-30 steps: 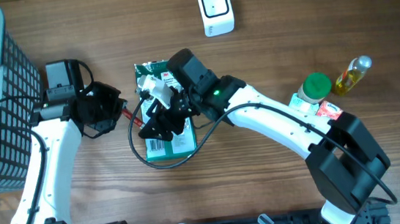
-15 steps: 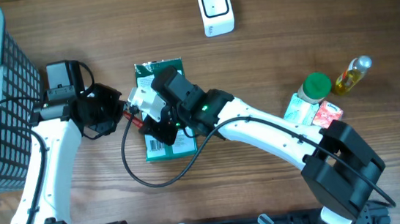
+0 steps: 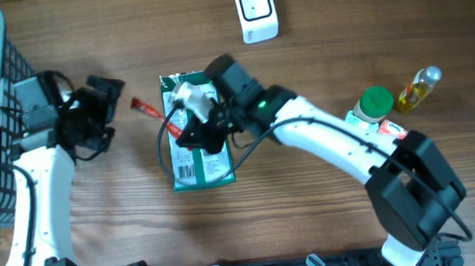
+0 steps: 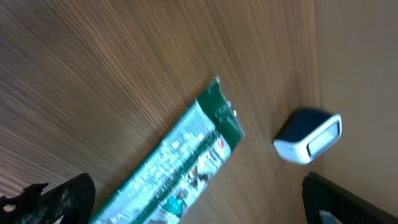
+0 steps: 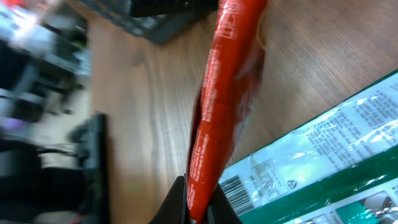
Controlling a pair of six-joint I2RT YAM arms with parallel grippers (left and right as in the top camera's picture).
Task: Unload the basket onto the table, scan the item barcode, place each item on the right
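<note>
One long red packet (image 5: pixel 221 106) is pinched tight at one end by the right tool (image 5: pixel 198 206). It sticks out just left of one green packet (image 3: pixel 197 150) lying on the surface (image 3: pixel 333 220). The left tool (image 3: pixel 103 111) is wide and holds nothing. There is one white scanner (image 3: pixel 255 11), one jar (image 3: pixel 375 102), one bottle (image 3: pixel 419 87) and one basket (image 3: pixel 28 92).

A wooden table (image 3: pixel 340 18) carries everything. A green packet (image 3: pixel 201 167) lies flat near its middle, label side up, with a barcode showing at its lower left. A white scanner (image 3: pixel 255 11) stands near the far edge. On the right, a green-lidded jar (image 3: pixel 374 102) stands just beside a small bottle of yellow oil (image 3: pixel 418 88), with a red-and-white pack (image 3: pixel 386 133) against the jar. A grey wire basket (image 3: pixel 26 75) sits at the left edge.
</note>
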